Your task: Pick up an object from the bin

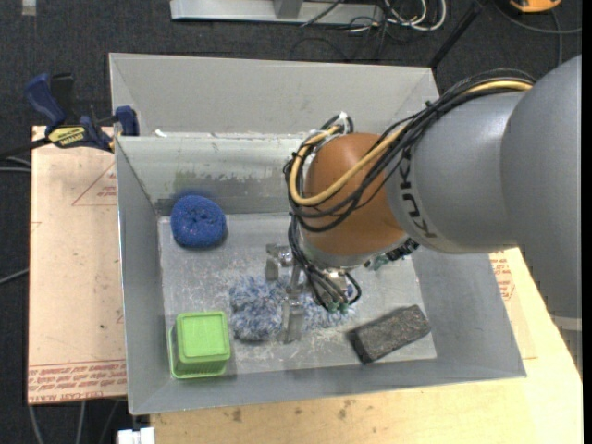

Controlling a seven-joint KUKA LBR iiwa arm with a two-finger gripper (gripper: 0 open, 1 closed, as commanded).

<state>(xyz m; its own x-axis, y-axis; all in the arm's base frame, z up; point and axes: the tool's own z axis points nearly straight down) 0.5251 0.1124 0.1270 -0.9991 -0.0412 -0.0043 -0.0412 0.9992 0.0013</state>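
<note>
My gripper [286,294] reaches down to the bin floor near the middle, under the orange wrist cover. Its two metal fingers stand apart, one fingertip [276,266] further back and the other nearer the front, so it is open. A crumbled blue-and-white clump [253,309] lies between and on both sides of the fingers, touching or nearly touching the front one. I see nothing held between the fingers. A dark grey rectangular sponge block [389,332] lies to the right of the gripper, near the front wall.
A round blue sponge ball [198,221] sits at the back left. A green square tub [200,344] stands in the front left corner. Pale crumbs are scattered over the floor around the clump. The arm covers the bin's right half.
</note>
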